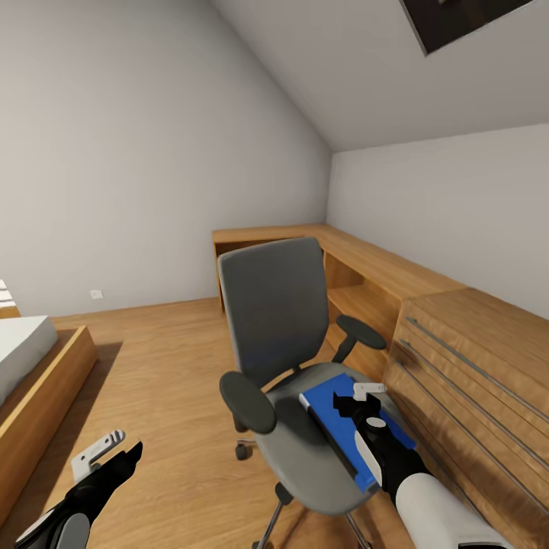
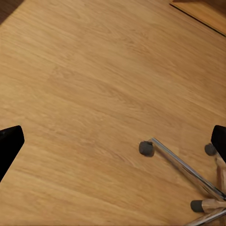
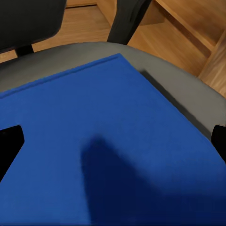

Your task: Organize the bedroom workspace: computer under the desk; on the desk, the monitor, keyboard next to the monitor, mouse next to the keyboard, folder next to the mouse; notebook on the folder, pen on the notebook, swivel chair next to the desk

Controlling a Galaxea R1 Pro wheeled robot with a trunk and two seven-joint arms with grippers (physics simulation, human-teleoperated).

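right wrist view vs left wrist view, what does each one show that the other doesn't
The right wrist view alone shows the blue folder lying flat on the grey seat of the swivel chair, a black armrest and the wooden shelving behind.

The left wrist view alone shows bare wood floor, with the chair's chrome base leg and its castors.

Both share parts of the same chair and dark end effector fingertips at the picture edges, set wide apart with nothing held between them.
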